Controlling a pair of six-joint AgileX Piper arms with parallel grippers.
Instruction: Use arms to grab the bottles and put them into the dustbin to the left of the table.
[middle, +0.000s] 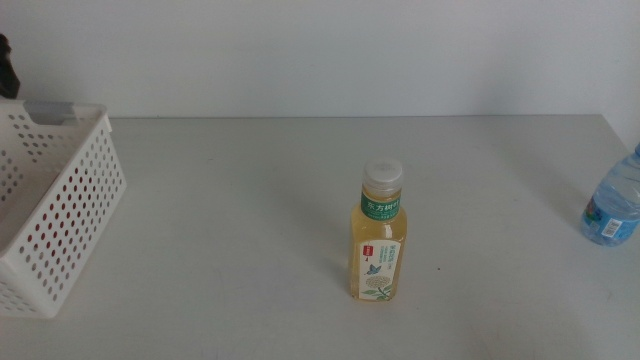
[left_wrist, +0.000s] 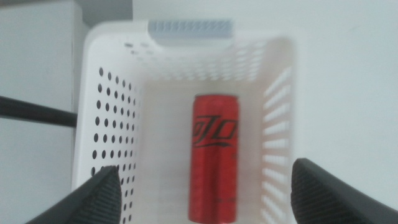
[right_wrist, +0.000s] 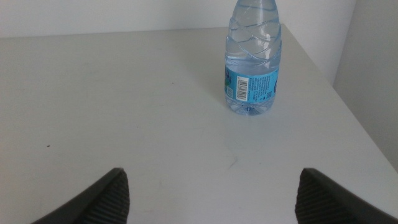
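Left gripper (left_wrist: 202, 186) over the basket (left_wrist: 112, 124), fingers (left_wrist: 102, 196) spread, empty. Red can (left_wrist: 215, 155) lies flat on the basket floor. Tea bottle (middle: 377, 235) upright mid-surface (middle: 250, 220). Right gripper (right_wrist: 211, 193) spread, facing the water bottle (right_wrist: 252, 59) upright near the right edge.

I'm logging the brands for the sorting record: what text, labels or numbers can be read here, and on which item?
Red can lying in the white basket: large black lettering, too blurred to read.
Yellow tea bottle: green neck band and label with white characters, too small to read.
Water bottle: blue label with a barcode, its digits and print too small to read.
Nothing else carries text.
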